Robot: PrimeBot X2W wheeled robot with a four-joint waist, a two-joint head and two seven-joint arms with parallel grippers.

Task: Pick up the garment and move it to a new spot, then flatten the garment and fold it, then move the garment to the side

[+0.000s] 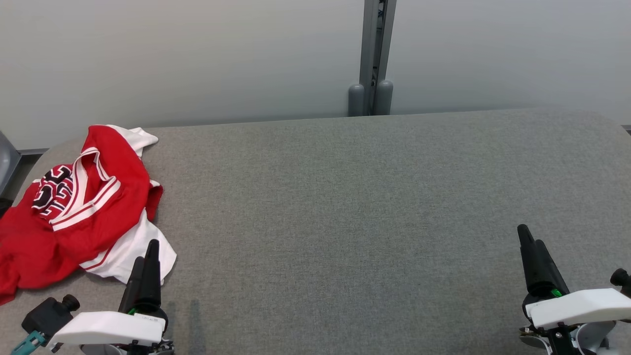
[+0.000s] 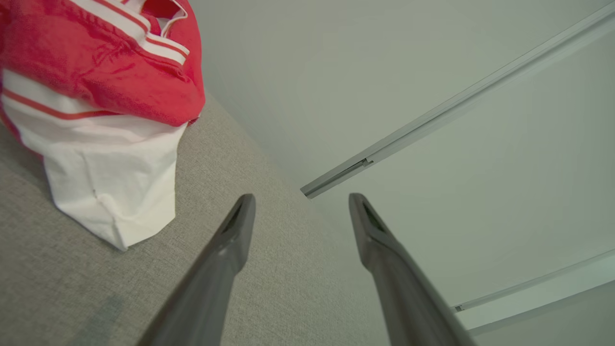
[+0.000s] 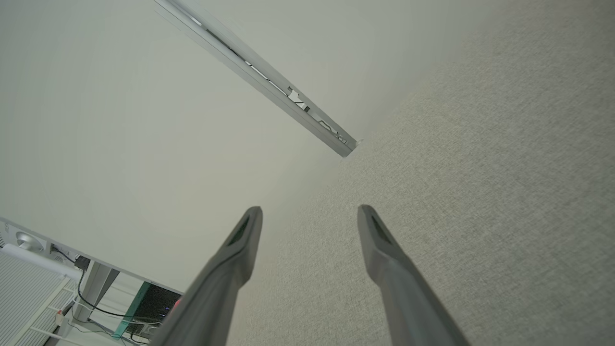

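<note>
While the grey fabric-covered worktop (image 1: 345, 197) spreads wide, the crumpled red and white jersey (image 1: 98, 219) lies bunched along its left edge, toward the far left corner. We judge it light, soft and limp, best pinched at the white hem corner (image 2: 115, 226) near our left gripper (image 2: 301, 197). Both that and our right gripper (image 3: 310, 208) stand wide open, empty. Its black-and-white chest lettering (image 1: 52, 193) is folded; we cannot read it.

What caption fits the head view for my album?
Crumpled red-and-white jersey lies at the grey table's left end; open left gripper beside it, open right gripper far off.
</note>
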